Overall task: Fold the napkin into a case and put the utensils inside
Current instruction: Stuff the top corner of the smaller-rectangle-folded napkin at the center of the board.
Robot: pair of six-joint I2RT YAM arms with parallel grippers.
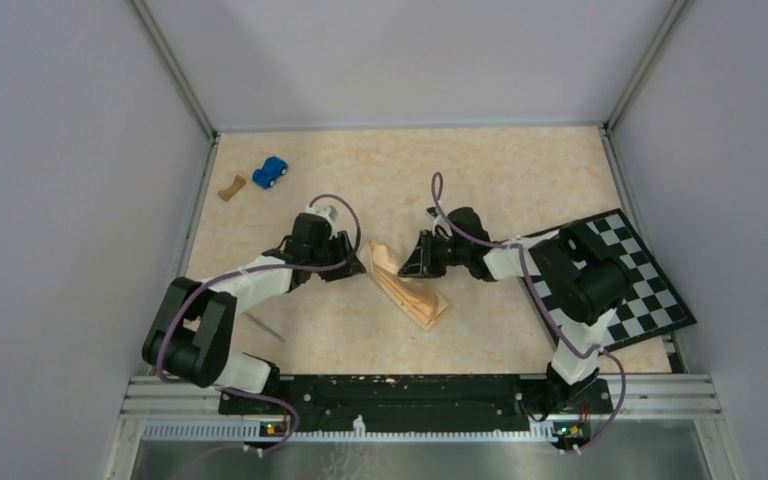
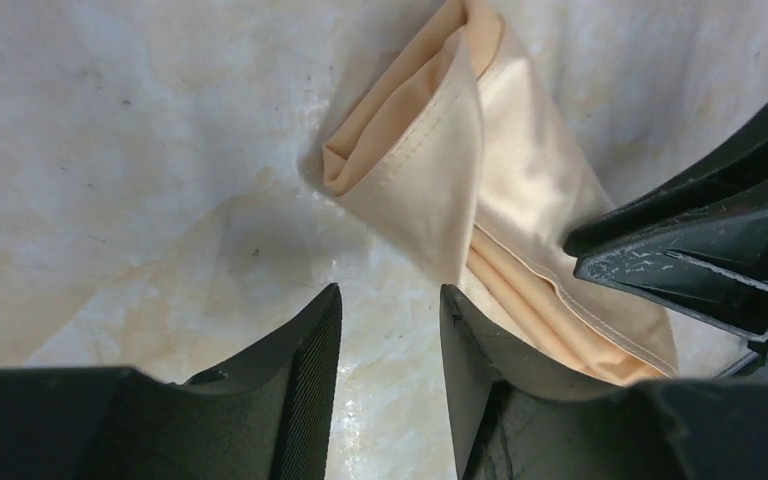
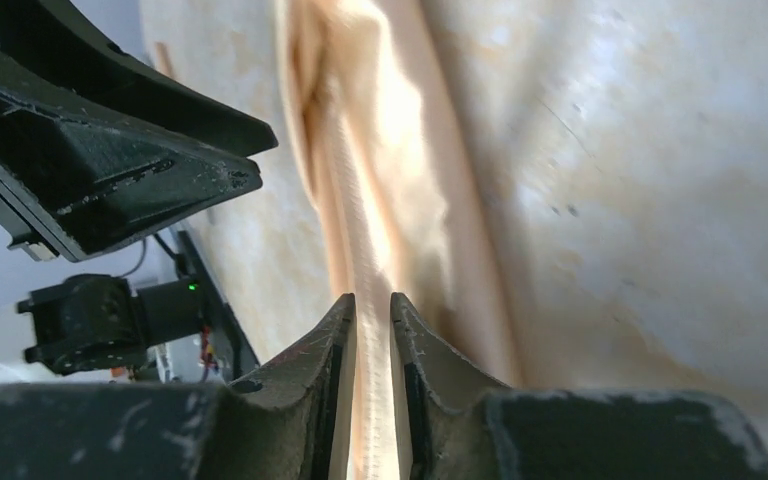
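Napkin (image 1: pixel 407 287): folded narrow and oblong, lying slantwise at the middle of the table (image 1: pixel 500 180); its far end sits between the two grippers and its near end points near-right.
Left gripper (image 2: pixel 390 310): jaws partly apart with only bare table between them; one finger is just beside the cloth's long edge and nothing is held.
Right gripper (image 3: pixel 373 320): jaws narrow, with a strip of stitched hem showing in the slit; I cannot tell whether it is pinched or merely lies beneath.
Utensil (image 1: pixel 265 327): one thin silvery piece on the table at the near left, beside the left arm and well apart from the napkin; no others are visible.
Risk, unfolding: a tug on one ply alone would likely drag the loose layers open and undo the fold.
Risk, mouth: if the far end slumps flat, a utensil would probably slide over the cloth instead of into it.
Risk, crowding: both grippers work close together at the far end, so a sideways move could knock them into each other.
Risk, pickup: thin metal lying flat on a hard top may skid away from closing fingers.
Cloth: soft, tan-orange, with a slight sheen, stitched hems and several plies; the far end is looped open.
Table surface: hard, smooth, marbled beige.
Fingers (image 2: pixel 305 385): black, rigid, ribbed on the inner pads and scuffed at the edges.
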